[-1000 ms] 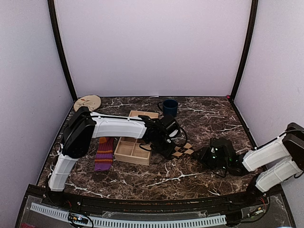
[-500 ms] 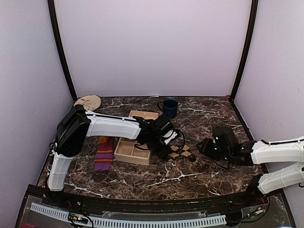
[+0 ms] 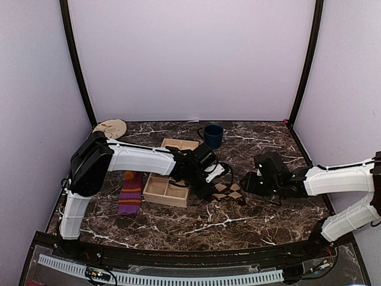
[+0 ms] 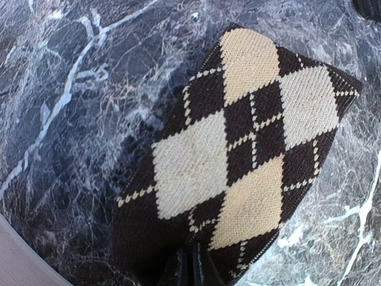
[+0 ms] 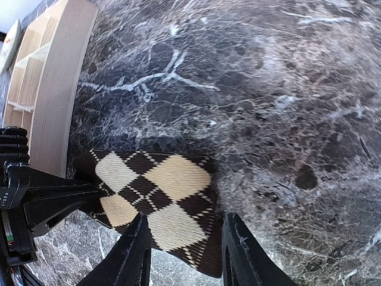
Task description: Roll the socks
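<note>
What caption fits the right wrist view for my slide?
Open right claw over one end of the argyle sock; left claw pinches the other, beside a wooden tray.

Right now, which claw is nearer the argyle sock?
Left. The left claw is shut on an edge of the argyle sock; the right claw stands open just over its opposite end, contact unclear.

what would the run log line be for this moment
left gripper: shut on dark brown tan-argyle fabric sock | right gripper: open, at that sock's other end | purple striped fabric sock: flat, beside wooden tray
</note>
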Robot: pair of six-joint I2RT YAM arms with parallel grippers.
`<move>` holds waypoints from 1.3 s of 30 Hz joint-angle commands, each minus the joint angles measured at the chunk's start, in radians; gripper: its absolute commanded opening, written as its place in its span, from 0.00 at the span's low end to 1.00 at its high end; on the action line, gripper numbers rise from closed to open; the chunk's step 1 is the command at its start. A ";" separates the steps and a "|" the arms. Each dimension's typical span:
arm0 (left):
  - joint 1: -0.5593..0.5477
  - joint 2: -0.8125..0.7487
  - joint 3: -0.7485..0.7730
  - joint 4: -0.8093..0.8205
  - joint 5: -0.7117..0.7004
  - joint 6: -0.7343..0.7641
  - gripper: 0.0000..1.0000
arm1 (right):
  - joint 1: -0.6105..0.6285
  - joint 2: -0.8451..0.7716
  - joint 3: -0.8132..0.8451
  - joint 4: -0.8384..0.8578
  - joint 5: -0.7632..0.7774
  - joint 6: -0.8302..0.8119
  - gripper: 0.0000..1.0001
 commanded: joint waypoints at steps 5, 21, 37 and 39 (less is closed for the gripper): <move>0.003 -0.032 0.001 0.064 0.055 -0.025 0.09 | 0.006 0.126 0.122 0.013 -0.074 -0.115 0.38; 0.006 -0.136 0.002 0.024 -0.065 -0.266 0.18 | 0.003 0.265 0.115 0.095 -0.105 -0.114 0.36; -0.016 -0.287 -0.255 0.053 -0.003 -0.475 0.34 | 0.006 0.288 0.107 -0.059 0.058 0.207 0.24; -0.023 -0.277 -0.240 0.040 0.002 -0.466 0.35 | 0.008 0.291 0.101 -0.062 0.055 0.253 0.24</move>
